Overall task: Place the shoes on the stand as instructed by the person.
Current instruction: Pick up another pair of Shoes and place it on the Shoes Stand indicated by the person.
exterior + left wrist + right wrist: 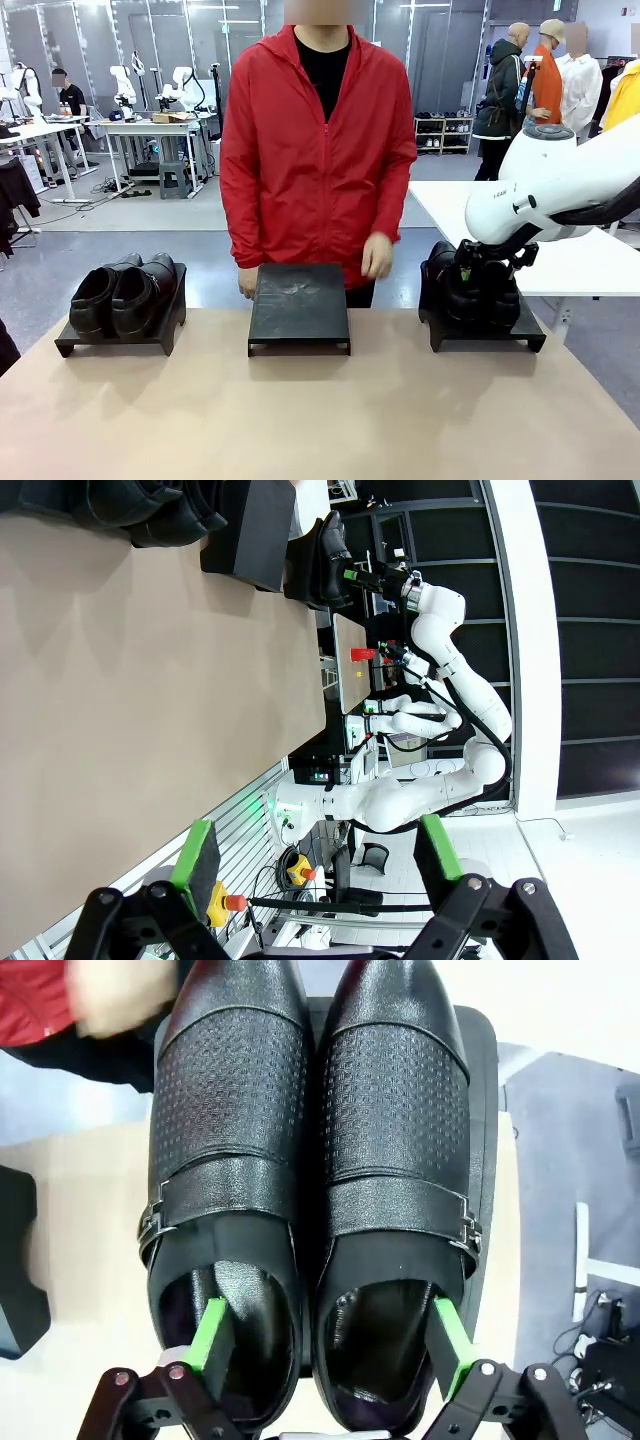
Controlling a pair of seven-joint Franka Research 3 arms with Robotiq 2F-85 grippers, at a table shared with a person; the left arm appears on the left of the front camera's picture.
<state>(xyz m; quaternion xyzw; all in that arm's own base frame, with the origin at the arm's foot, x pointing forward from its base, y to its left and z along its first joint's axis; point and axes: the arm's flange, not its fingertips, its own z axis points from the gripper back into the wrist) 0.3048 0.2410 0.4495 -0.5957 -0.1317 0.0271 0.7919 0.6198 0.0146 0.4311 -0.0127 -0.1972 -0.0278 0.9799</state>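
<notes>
**Right gripper set into the right-hand pair of shoes**

Front view: a lab hall with other benches lay behind a tan worktop. Three black stands stood in a row along its far edge. The left stand, near the far left corner, carried one pair of black shoes. The middle stand was bare. The right stand, near the far right corner, carried the second pair, largely hidden by the right arm, which reached down onto it from the right. The person in the red jacket stood at the far edge behind the middle stand, one hand hanging just above its far right corner.

Left wrist view: the picture was rolled sideways. The left gripper hung over the worktop's near edge, its green-padded fingers spread apart and holding nothing. The stands and the right arm showed across the worktop, the arm reaching to the shoes on the right stand.

Right wrist view: the right gripper looked straight down on the buckled, perforated shoes, side by side and touching on their stand. Its fingers were apart, one green pad inside each shoe's opening, so the two inner walls lay between them. Whether the pads pressed the leather I cannot tell.
</notes>
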